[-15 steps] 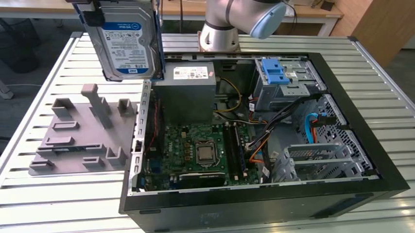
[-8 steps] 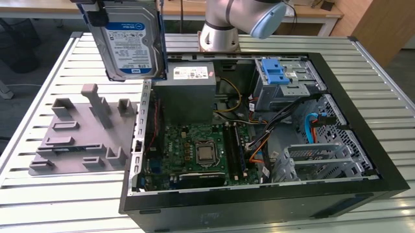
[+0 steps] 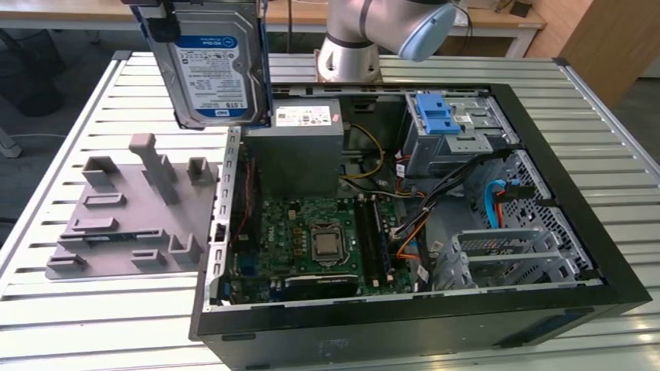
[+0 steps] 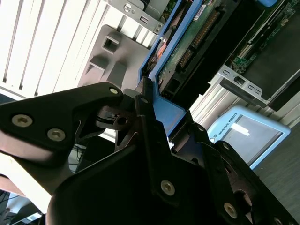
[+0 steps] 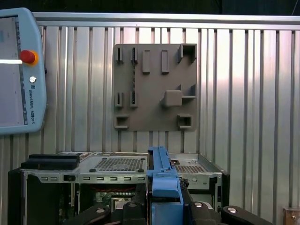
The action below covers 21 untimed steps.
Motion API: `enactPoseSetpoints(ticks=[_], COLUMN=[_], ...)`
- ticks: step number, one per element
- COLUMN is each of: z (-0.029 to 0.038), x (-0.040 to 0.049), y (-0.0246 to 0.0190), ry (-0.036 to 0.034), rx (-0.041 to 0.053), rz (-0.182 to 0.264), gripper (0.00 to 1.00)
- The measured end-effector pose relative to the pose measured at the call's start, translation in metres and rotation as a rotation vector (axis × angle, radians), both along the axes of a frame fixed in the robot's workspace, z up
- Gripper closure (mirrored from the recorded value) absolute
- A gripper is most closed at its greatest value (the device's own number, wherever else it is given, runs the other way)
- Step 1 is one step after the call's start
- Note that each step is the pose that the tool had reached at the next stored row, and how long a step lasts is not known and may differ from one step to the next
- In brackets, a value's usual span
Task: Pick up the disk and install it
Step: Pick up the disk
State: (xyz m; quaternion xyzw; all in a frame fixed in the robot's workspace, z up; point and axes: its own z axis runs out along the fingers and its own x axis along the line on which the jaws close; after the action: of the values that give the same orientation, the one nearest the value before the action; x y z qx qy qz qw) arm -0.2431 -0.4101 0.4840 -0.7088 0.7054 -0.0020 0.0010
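The picking up is done: the black gripper (image 4: 165, 117) has its fingers clamped on the dark metal disk with blue side rails (image 3: 216, 69). The disk hangs above the edge of the open black computer case (image 3: 433, 313) and is not yet installed.

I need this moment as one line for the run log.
gripper: shut on disk | disk: held in air, upright, not installed | grey fixture: beside open computer case

All three views seemingly look down on the grey fixture (image 3: 113, 232).
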Motion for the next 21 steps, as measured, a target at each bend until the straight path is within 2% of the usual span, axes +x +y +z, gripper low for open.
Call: enactPoseSetpoints(ticks=[21], z=[0.0], x=[0.0193], y=[0.0], ry=[0.0], rx=[-0.0001], rz=[0.0], gripper=[0.64])
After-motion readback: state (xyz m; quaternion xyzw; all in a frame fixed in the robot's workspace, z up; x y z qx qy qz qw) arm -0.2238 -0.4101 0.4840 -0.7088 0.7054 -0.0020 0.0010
